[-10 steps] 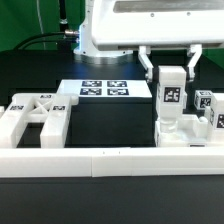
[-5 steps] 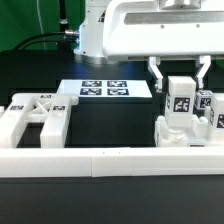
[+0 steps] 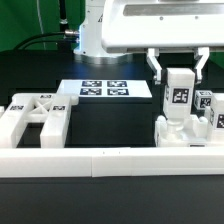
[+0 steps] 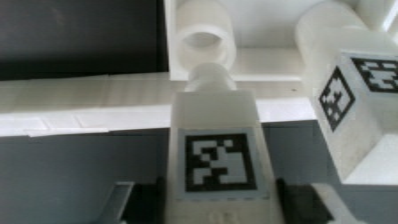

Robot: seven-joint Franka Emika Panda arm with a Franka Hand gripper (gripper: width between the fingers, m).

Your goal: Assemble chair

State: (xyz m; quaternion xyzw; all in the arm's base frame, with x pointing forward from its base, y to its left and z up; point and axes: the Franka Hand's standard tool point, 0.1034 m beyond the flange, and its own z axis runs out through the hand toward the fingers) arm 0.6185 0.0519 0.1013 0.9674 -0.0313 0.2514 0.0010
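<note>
My gripper (image 3: 178, 70) is shut on an upright white chair leg (image 3: 179, 95) with a black-and-white tag on its face. It holds the leg just above a group of white chair parts (image 3: 172, 131) at the exterior view's right. In the wrist view the gripper (image 4: 222, 205) clamps the tagged leg (image 4: 217, 150). The leg's rounded tip points toward a round hole (image 4: 205, 42) in a white part below. More tagged white blocks (image 3: 208, 106) stand to the right of the leg. A large white frame part (image 3: 35, 118) lies at the exterior view's left.
The marker board (image 3: 105, 89) lies flat on the black table behind the middle. A long white border rail (image 3: 110, 161) runs along the front edge. A tagged white block (image 4: 356, 85) stands close beside the held leg.
The gripper and the held leg moved toward the exterior view's right, then rose slightly. The other parts have not moved.
</note>
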